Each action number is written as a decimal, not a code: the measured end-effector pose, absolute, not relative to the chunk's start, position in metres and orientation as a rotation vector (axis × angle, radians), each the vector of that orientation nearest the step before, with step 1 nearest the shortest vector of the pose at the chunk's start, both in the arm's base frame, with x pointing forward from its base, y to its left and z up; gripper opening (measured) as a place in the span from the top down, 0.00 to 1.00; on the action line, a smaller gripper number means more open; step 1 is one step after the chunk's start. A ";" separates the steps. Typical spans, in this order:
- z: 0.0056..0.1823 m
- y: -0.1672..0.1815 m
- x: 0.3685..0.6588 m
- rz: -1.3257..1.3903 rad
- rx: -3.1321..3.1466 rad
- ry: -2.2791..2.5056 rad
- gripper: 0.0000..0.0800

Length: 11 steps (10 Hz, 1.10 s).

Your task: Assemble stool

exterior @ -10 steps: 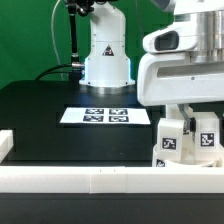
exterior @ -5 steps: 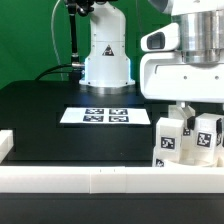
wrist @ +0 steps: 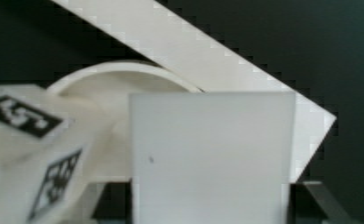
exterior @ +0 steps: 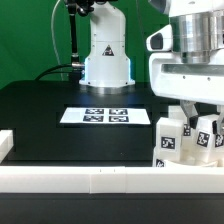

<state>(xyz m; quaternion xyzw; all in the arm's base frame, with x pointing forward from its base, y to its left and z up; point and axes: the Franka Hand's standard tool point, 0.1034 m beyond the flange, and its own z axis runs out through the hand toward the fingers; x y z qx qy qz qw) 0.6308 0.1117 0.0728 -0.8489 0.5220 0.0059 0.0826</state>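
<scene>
In the wrist view a plain white face of a stool leg (wrist: 214, 150) fills the space between my gripper's (wrist: 214, 205) dark fingers, which are shut on it. Just behind it lies the round white seat (wrist: 108, 85). A second leg (wrist: 28, 150) with black-and-white tags stands beside the held one. In the exterior view my gripper (exterior: 200, 115) hangs at the right, over a cluster of tagged legs (exterior: 168, 140) just behind the front rail. The held leg (exterior: 204, 136) sits among them; the seat is hidden there.
A long white rail (exterior: 100, 180) runs along the front of the black table, with a short rail end (exterior: 5, 143) at the exterior view's left. The marker board (exterior: 105, 116) lies mid-table. The robot base (exterior: 105, 55) stands behind it. Another rail (wrist: 197, 45) crosses the wrist view.
The gripper has turned in place, with the leg still in the grip. The other parts have stayed put.
</scene>
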 end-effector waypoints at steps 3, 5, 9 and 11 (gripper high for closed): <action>0.073 0.113 0.629 0.063 -2.214 1.904 0.58; 0.072 0.115 0.627 0.121 -2.001 2.105 0.58; 0.072 0.117 0.628 0.181 -1.630 2.400 0.58; 0.073 0.116 0.629 0.194 -1.520 2.468 0.58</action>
